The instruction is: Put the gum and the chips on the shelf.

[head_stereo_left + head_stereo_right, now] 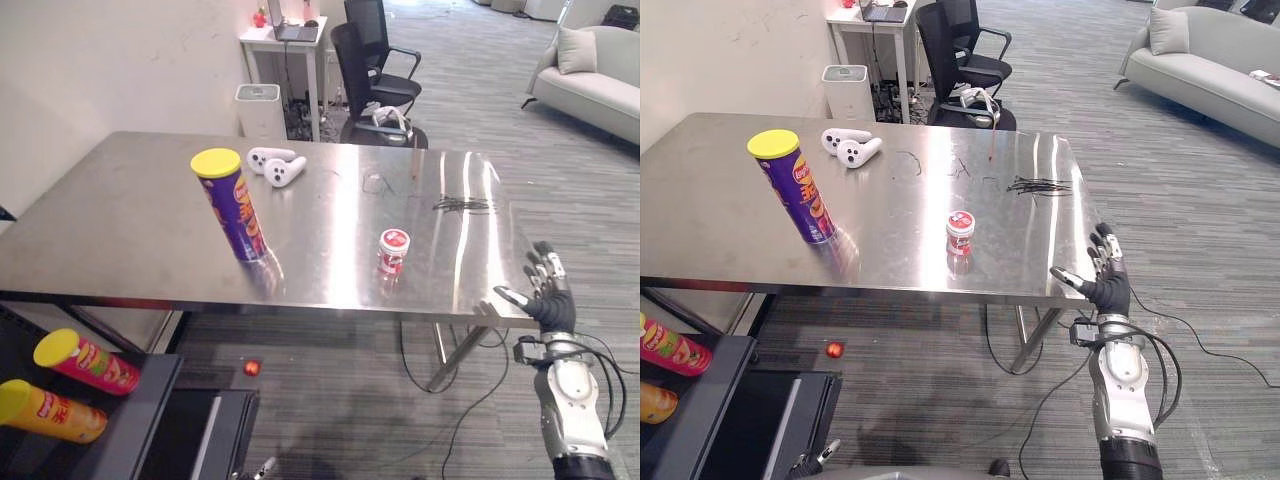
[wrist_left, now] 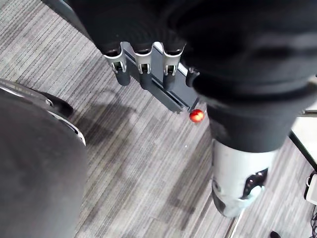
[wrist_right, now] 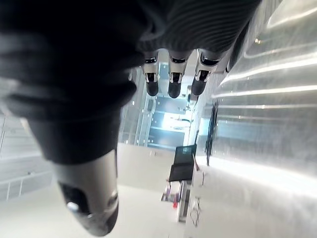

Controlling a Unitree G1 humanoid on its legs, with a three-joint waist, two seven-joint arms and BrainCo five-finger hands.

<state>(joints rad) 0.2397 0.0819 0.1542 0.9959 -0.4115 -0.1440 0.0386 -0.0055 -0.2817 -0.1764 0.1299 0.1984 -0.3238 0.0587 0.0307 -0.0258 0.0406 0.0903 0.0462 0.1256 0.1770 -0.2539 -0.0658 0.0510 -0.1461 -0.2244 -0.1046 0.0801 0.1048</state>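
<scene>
Standing upright just off the counter's (image 1: pixel 120 230) near right corner, the right hand (image 1: pixel 550 305) is released: its fingers (image 3: pixel 171 82) are straight and it holds nothing. The thumb points toward the counter edge, and whether it touches cannot be told. The left hand (image 2: pixel 142 69) hangs low over the carpeted floor (image 2: pixel 148 168), fingers relaxed and empty, with a small red ball (image 2: pixel 196 116) lying on the floor beyond them.

Nearest the right hand on the counter is the gum (image 1: pixel 394 250), a small white jar with a red lid, upright near the front edge and well apart from the hand. Behind it, toward the far right, lies a thin tangle of dark wires (image 1: pixel 462 205). Farther to the left stands the chips (image 1: pixel 232 205), a purple can with a yellow lid, upright. Just behind it rest two white controllers (image 1: pixel 277 165), touching each other.

Below the counter's left end is the dark shelf (image 1: pixel 135 425). Two other cans stand upright there, a red one (image 1: pixel 88 362) and an orange one (image 1: pixel 50 410), both with yellow lids. Neither the gum nor the chips is on the shelf. Beyond the counter are black chairs (image 1: pixel 365 60) and a pale sofa (image 1: pixel 590 80).
</scene>
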